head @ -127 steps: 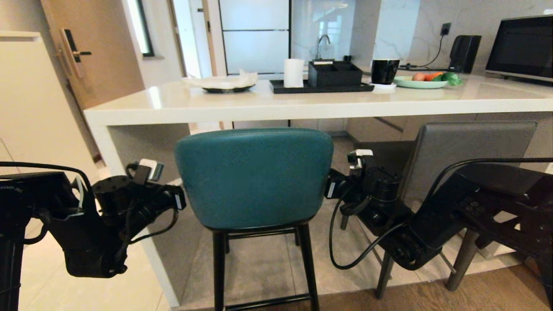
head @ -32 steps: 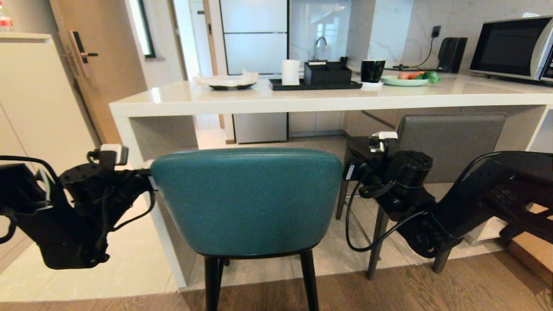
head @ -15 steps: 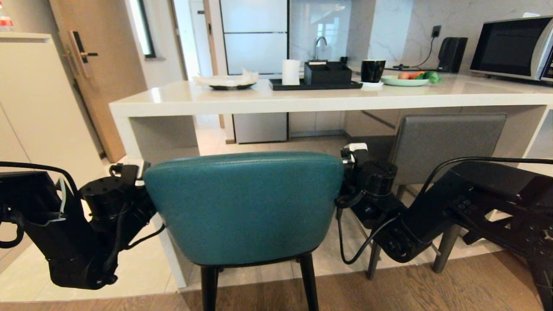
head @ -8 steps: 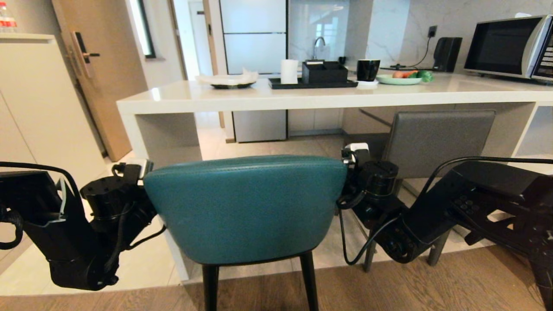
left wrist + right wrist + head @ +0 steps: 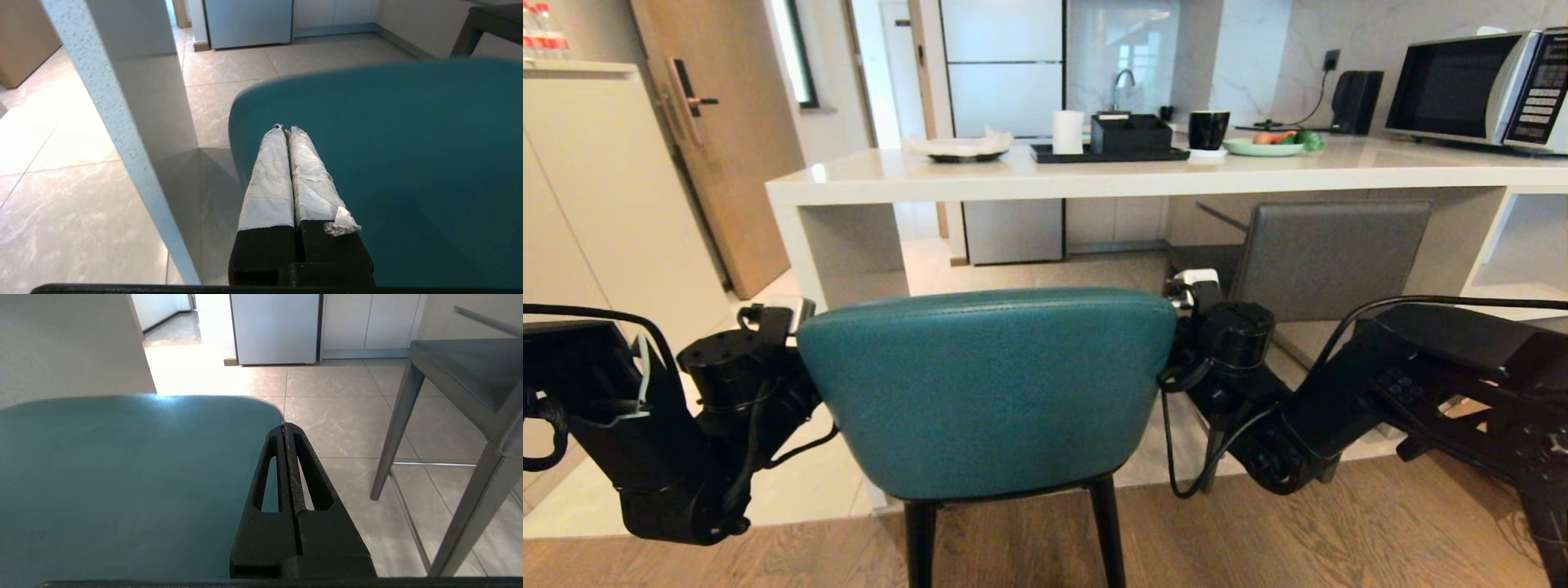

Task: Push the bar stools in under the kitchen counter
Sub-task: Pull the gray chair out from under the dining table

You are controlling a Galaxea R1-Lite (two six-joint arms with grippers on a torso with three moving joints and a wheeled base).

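Teal stool (image 5: pixel 987 392) stands on the wood floor, well short of the bench (image 5: pixel 1143 175), backrest broadside to it. L gripper (image 5: pixel 284 131) and R gripper (image 5: pixel 283 426), fingers pressed shut w/ nothing held, flank its back edges. Bench lies straight ahead; both arms equally near. Grey stool (image 5: pixel 1327 253) already under.

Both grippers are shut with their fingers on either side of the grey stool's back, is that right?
Not quite. It is the teal stool, not the grey stool. The head view shows the left gripper and right gripper flanking the teal back, both shut; the grey one stands apart, nearer the counter.
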